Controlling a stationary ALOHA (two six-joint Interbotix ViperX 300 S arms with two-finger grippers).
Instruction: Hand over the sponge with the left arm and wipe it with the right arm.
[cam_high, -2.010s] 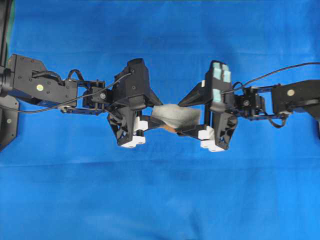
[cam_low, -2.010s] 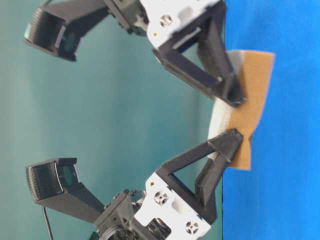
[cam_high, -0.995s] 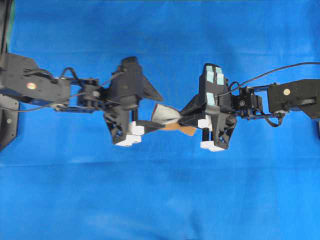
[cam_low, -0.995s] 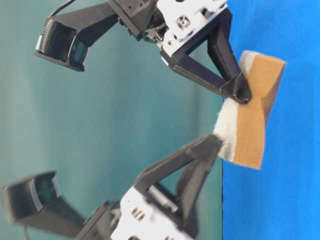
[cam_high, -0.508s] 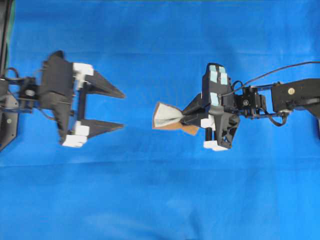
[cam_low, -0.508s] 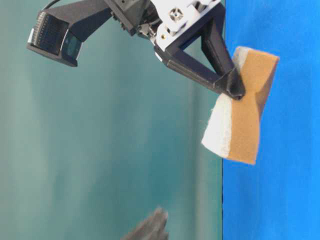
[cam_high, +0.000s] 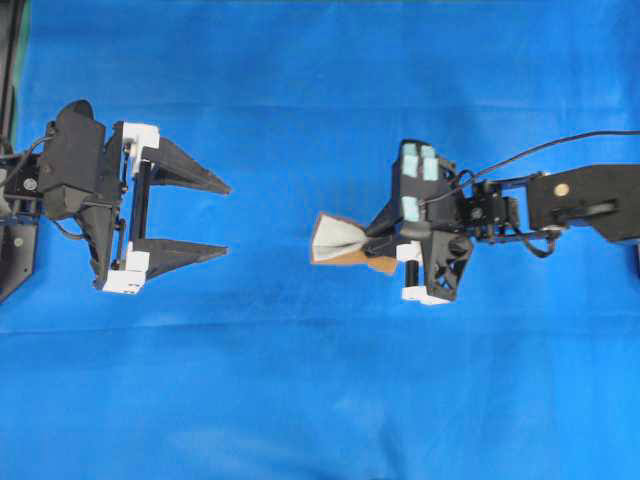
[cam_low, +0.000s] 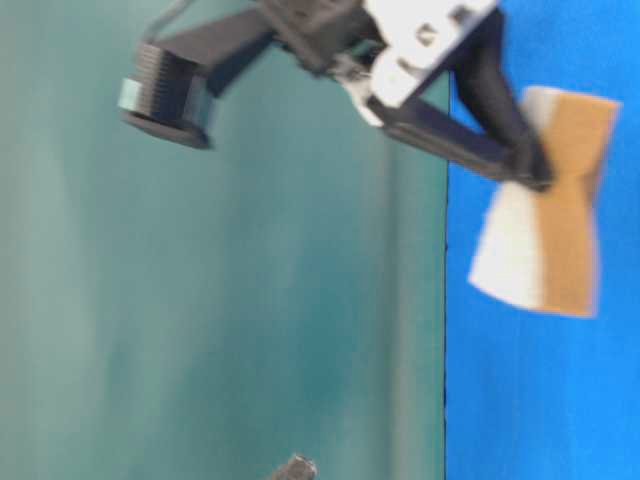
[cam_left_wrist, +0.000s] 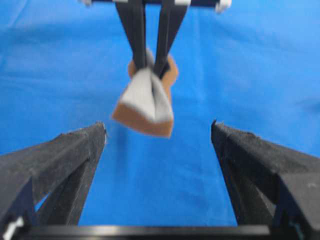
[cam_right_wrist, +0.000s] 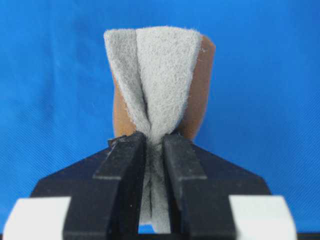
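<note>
Pinching the sponge at its middle, the right gripper holds it above the blue tabletop, near the centre, so the grey layer folds between the narrow fingers. The left gripper stands well apart near the left edge, its fingers spread wide and holding nothing.

I count one sponge, a single block folded where it is pinched. I have two arms, the left arm and the right arm, each ending in one end effector: left end effector, right end effector. Each end effector has two fingers. One blue counter lies under everything.
</note>
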